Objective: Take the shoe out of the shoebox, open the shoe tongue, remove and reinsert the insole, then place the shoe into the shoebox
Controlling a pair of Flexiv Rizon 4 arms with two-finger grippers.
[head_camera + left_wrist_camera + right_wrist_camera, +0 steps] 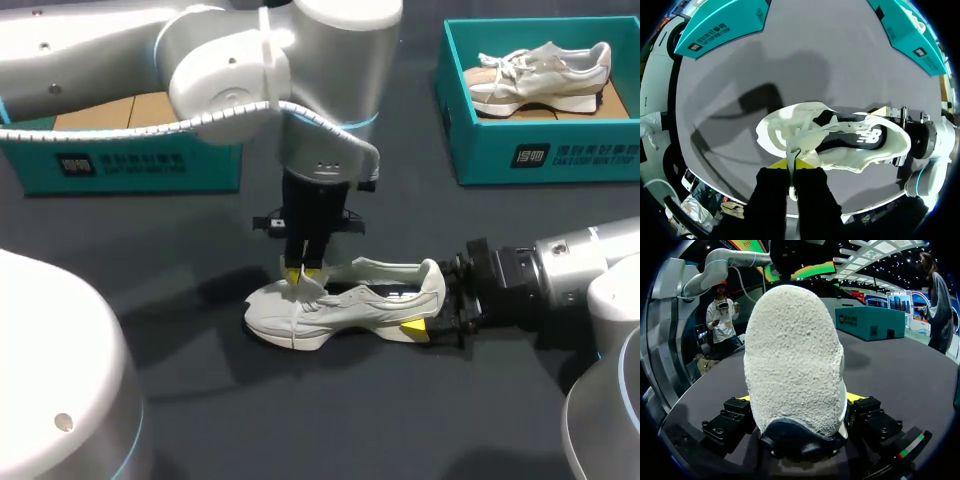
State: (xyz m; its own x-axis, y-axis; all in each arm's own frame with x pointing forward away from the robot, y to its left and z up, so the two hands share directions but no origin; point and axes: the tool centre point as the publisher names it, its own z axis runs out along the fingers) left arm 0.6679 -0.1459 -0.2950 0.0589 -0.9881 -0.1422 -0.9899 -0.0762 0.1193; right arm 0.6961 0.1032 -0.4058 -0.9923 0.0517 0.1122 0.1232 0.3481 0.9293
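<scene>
Since the shoe [345, 300] lies on its sole on the bare table [200, 400], out in the open and well apart from either box, the first step looks done. It points toe-left in the head view, near the table's middle.

The right gripper [440, 312] comes in low from the right and clamps the heel from both sides; its wrist view shows the heel filling the gap between the two yellow tips. The left gripper [303, 275] hangs straight down over the forefoot with its fingers pressed together. They pinch a thin white strip at the lacing; whether that is a lace or the tongue's edge I cannot tell.

By my reading the tongue-opening step is in hand: the heel is braced, and the throat of the shoe already gapes. Through it the dark insole [850, 134] shows, lying flat inside. Pulling the insole out, putting it back and boxing the shoe all appear to be left.

Farther back, the left box [130, 160] stands open at the table's far left, partly hidden by the left arm, with only brown card showing inside. The right box [540, 150] at the far right holds a second shoe [540, 72].
</scene>
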